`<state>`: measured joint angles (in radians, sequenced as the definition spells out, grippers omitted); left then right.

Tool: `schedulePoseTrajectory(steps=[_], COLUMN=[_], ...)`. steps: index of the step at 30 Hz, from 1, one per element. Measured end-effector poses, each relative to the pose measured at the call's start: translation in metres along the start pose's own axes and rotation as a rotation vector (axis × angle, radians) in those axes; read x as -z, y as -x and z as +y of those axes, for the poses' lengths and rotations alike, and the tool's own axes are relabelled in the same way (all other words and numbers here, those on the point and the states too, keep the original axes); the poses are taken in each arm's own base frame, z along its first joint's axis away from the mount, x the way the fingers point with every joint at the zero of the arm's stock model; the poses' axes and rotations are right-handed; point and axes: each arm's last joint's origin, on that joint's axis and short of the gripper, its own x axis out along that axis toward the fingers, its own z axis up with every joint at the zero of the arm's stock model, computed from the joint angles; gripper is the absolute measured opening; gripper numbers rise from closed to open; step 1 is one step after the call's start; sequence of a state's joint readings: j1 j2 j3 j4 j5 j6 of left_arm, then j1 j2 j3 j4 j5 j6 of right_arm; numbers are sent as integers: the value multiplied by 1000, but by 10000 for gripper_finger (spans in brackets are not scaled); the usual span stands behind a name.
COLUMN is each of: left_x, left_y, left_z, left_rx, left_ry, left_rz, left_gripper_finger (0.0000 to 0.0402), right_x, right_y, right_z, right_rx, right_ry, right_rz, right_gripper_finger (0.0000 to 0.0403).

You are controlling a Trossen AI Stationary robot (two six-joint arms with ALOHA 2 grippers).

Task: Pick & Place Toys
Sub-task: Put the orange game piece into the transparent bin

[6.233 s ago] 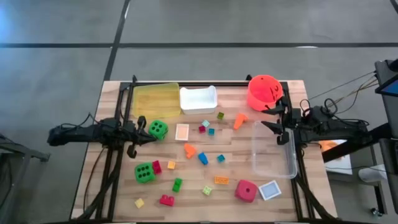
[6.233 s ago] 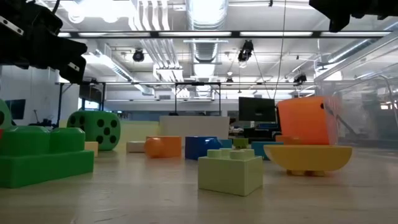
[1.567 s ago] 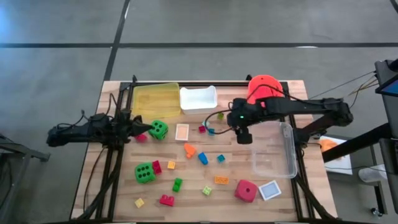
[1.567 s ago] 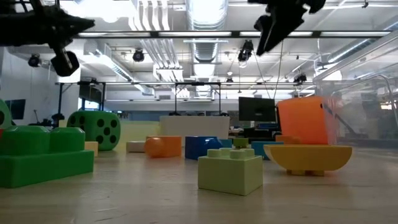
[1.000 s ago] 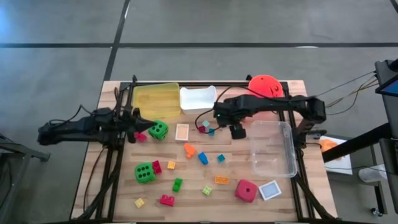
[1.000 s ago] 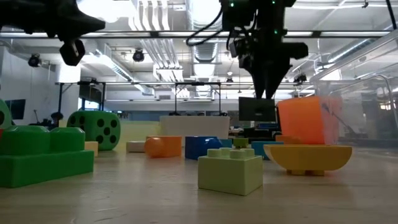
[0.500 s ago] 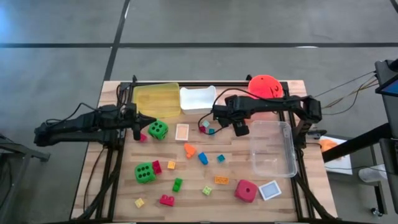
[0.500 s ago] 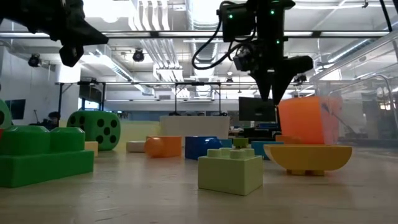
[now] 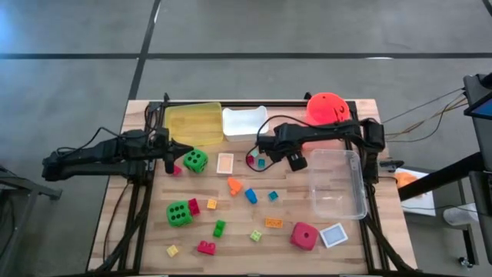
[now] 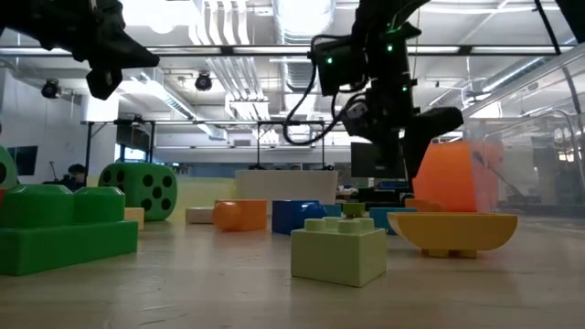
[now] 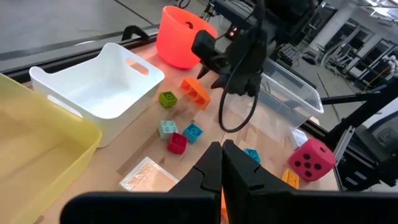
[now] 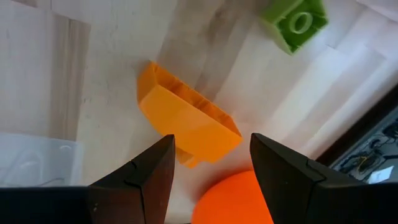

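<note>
My right gripper (image 12: 211, 140) hangs open, pointing steeply down over an orange brick (image 12: 186, 127) that lies on the table near the bucket. Its fingers stand on either side of the brick, above it and apart from it. The same gripper (image 10: 402, 164) shows clear of the tabletop in the low view. A small green brick (image 12: 295, 22) lies just beyond. My left gripper (image 11: 221, 167) is shut on nothing and hovers at the table's left (image 9: 174, 154), beside a green die (image 9: 194, 160). More bricks, another green die (image 9: 178, 213), a pink-red die (image 9: 304, 235) and square cards (image 9: 224, 163) lie scattered.
A round orange-red bucket (image 9: 327, 108) stands at the far right, close behind my right gripper. A clear tray (image 9: 338, 185) lies on the right. A white tray (image 9: 244, 123) and a yellow tray (image 9: 192, 123) stand along the far edge. A cable loop (image 11: 236, 118) hangs below my right arm.
My right gripper has sunk toward the orange brick and swung far round to point steeply down, staying open at the same width. My left gripper has turned somewhat, risen a little and shifted a little sideways. No toy has moved.
</note>
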<state>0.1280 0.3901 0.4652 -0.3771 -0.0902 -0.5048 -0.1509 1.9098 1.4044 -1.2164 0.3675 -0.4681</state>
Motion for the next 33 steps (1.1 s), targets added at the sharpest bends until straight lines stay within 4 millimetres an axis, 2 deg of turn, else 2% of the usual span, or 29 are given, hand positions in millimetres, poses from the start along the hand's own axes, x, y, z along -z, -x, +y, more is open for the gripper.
schedulePoseTrajectory(steps=[10,20,27,33], left_x=[4,4,4,4], left_y=[-2,-2,-2,-2], left_z=[2,2,2,2], left_rx=[-10,-9,-9,-8], left_ry=[-1,2,2,15], left_rz=[18,16,16,14], left_gripper_finger=[0,0,0,0], right_x=[-12,-8,-16,-18], right_y=[-25,-24,-34,-33], right_z=[5,9,13,15], right_rx=[-71,-104,-94,-62], right_ry=[74,92,154,175], right_rz=[74,62,83,77], right_gripper_finger=[206,205,206,206])
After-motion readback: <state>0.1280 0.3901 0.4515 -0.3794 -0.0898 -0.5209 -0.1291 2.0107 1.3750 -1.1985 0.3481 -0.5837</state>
